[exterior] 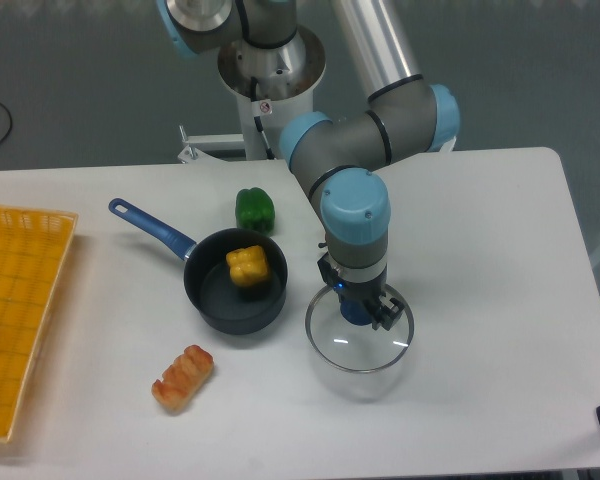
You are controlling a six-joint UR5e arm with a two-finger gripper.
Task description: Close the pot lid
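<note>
Above our white counter [480, 260], the glass lid [360, 345] hangs from our claw [358, 312], beside the pot [235, 283].

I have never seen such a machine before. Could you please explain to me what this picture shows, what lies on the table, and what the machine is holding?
This is one robot arm, grey with blue joints, filmed by one fixed camera that looks down at a white table. At its end is the gripper, a two-finger clamp. It is down over the blue knob of the lid, a round glass lid held up above the table. The fingers already clamp the knob. Left of the lid stands the pot, open, with a long blue handle and a yellow pepper inside. Also there: a green pepper, a bread roll and a yellow basket at the left edge.
</note>
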